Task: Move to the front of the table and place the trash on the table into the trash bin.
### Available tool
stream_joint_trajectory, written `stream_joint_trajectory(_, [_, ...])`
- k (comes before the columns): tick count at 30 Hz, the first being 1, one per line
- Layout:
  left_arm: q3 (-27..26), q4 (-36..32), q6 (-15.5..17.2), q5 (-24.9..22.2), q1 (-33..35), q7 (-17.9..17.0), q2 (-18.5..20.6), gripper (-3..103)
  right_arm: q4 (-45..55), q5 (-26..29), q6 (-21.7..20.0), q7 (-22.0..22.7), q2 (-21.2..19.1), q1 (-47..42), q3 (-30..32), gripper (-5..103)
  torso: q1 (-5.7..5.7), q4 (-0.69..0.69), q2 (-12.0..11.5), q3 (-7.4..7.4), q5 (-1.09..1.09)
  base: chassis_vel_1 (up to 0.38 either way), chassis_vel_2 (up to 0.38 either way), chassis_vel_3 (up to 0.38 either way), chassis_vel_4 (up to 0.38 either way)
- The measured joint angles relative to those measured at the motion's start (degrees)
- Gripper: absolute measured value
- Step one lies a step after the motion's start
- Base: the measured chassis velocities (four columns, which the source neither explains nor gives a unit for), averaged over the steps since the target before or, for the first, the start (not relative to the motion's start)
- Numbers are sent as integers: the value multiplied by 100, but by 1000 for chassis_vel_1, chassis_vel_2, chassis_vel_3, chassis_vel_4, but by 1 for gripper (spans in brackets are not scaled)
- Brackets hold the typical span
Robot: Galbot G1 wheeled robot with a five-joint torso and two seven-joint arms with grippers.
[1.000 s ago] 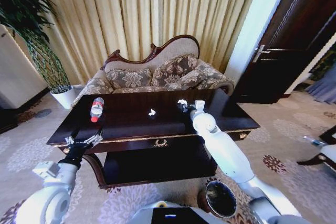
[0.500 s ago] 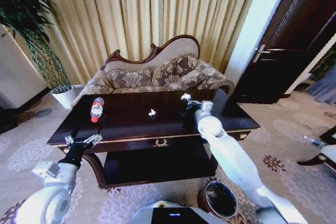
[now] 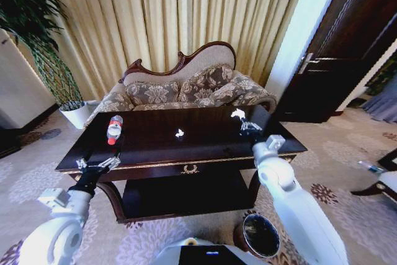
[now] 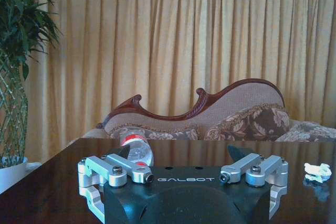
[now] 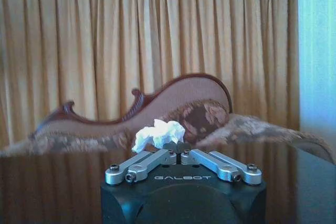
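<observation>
Right gripper is pinching a crumpled white scrap between closed fingers, holding it above the right part of the table. Its wrist view is showing the scrap as a loose wad of tissue sitting on the pinched fingertips, with the table's dark glossy top spreading below and reflecting the curtain.

A second white scrap is lying near the middle of the tabletop, well apart from the held one. Toward the left end, the clear plastic bottle with a red label is lying on its side. From the left wrist, the bottle is appearing just past the fingers and the second scrap is lying off to one side.

Left gripper is hovering at the table's front left edge, fingers spread apart and gripping nothing; its silver fingers are sitting wide open over the dark wood.

Down on the patterned carpet, the trash bin is standing in front of the table, beside the right arm, its metallic rim ringing a dark inside whose contents cannot be made out.

Behind the table, the carved-back sofa is standing against the gold curtain, with a potted plant to the left and a dark door to the right.
</observation>
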Motion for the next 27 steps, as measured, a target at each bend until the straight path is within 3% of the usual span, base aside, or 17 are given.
stream_joint_trajectory(16, [-73, -67, 28, -51, 35, -16, 86, 100, 544, -142, -242, 238, 72, -513, 145, 0, 2, 1, -2, 1, 0, 32, -31, -36, 37])
stream_joint_trajectory(27, [-95, -125, 23, -27, 77, -9, 29, 100, 436, -343, -145, 150, 137, -601, 260, 0, -1, 1, 0, 0, 0, 232, -250, -225, 237])
